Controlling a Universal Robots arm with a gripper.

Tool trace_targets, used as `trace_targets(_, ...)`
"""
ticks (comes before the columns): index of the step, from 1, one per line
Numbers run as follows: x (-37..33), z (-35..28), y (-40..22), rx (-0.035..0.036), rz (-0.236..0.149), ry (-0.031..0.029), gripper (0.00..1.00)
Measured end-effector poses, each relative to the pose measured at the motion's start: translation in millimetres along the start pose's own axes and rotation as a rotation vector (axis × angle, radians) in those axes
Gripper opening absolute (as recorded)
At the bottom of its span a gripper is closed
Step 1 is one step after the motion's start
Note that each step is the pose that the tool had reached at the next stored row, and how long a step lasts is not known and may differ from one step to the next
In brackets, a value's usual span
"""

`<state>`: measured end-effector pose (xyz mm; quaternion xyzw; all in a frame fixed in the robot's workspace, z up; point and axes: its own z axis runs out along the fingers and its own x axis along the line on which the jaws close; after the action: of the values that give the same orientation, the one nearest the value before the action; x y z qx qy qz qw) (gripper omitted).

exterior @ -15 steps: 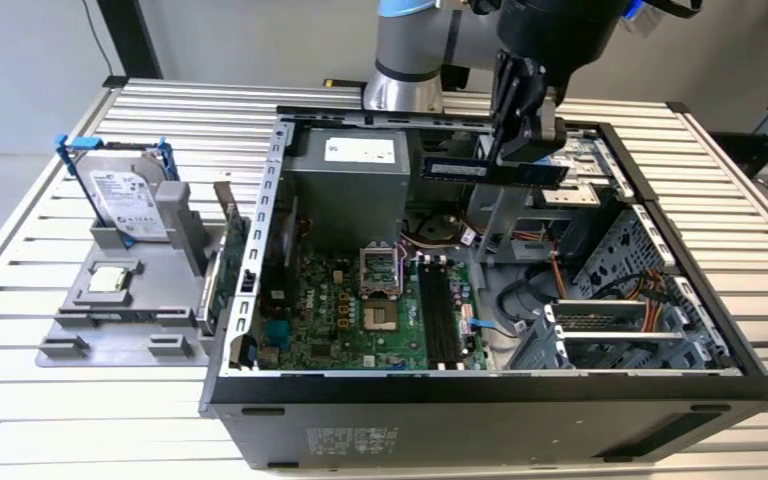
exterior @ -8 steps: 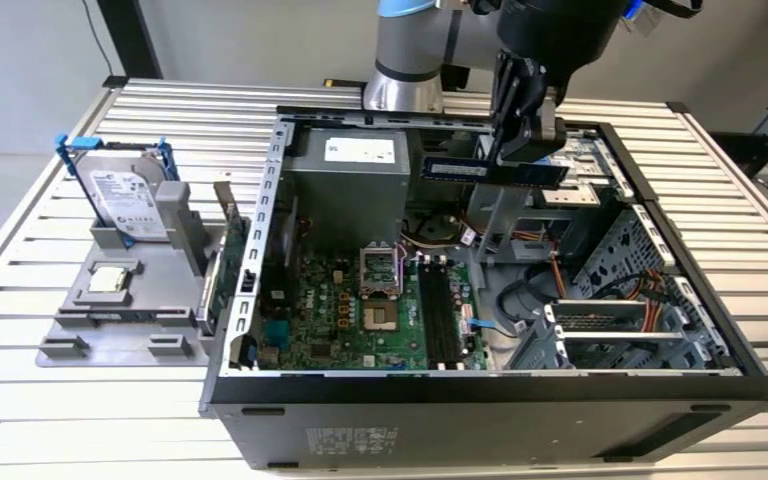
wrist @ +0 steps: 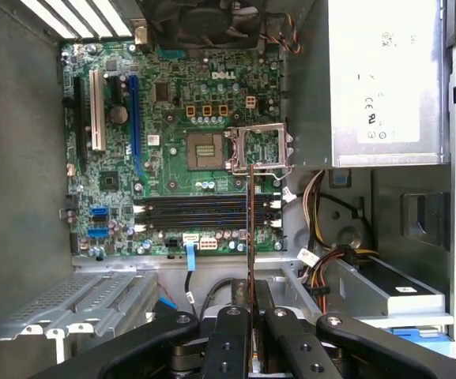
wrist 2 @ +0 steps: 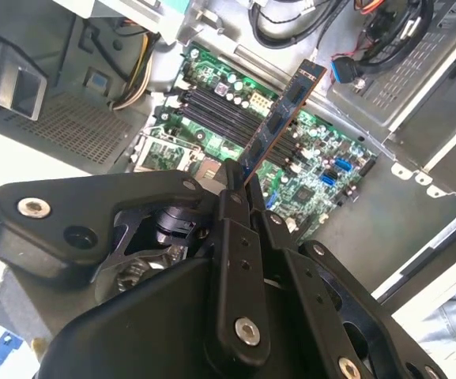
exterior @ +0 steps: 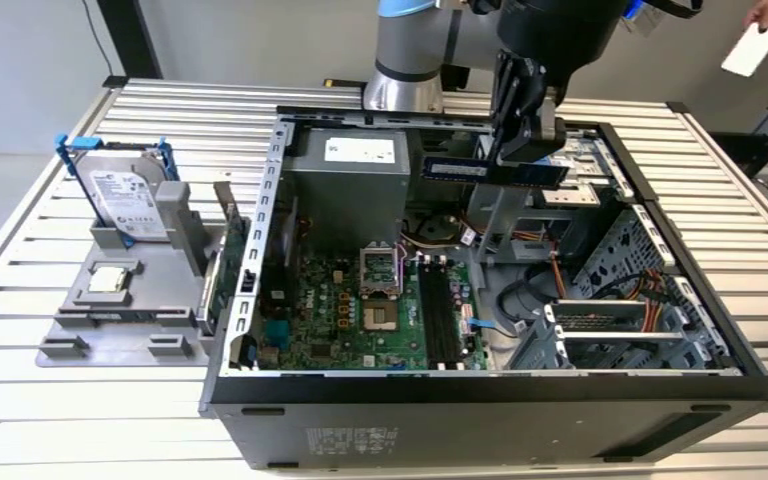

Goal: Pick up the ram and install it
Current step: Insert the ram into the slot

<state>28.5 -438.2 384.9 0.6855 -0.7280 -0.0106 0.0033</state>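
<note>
Slatted metal tabletop [exterior: 37, 400] carried an open computer case [exterior: 491, 405] lying on its side, its green motherboard [exterior: 344, 320] facing up. On the exterior view's left of the case sat a grey fixture [exterior: 131, 310] with a hard drive [exterior: 131, 205] in a blue frame propped upright on it. A green expansion card [exterior: 231, 250] stood on edge between the fixture and the case wall. A person's hand [exterior: 764, 12] showed at the far upper corner of that view.

The gripper [exterior: 524, 158] hung over the rear half of the case, near the grey power supply [exterior: 351, 175], and its fingers [wrist 2: 229, 197] were clamped together on the ram [exterior: 458, 168]. The stick was held level and on edge, gripped near its middle, so about equal lengths jutted out toward the exterior view's left and right. It was up at about the level of the case rim, well clear of the board below.

In the first wrist view the ram [wrist: 250, 229] appeared edge-on as a thin line rising from between the fingertips. There it passed over the black memory slots [wrist: 204, 212] and reached toward the open processor socket [wrist: 255, 150]. Its length ran across the direction of the slots rather than along them. In the second wrist view the chips on its dark face were visible, with the slots beneath and apart from it.
</note>
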Motion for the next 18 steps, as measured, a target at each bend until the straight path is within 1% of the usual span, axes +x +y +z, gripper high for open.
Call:
trace_targets(11,0.0,0.0,0.0,0.0000,0.005,-0.0002,0.00)
trace_targets(14,0.1,-0.1,0.0,0.0002,0.029,-0.0004,0.00)
trace_targets(18,0.4,0.0,0.0,0.0007,0.078,-0.0015,0.00)
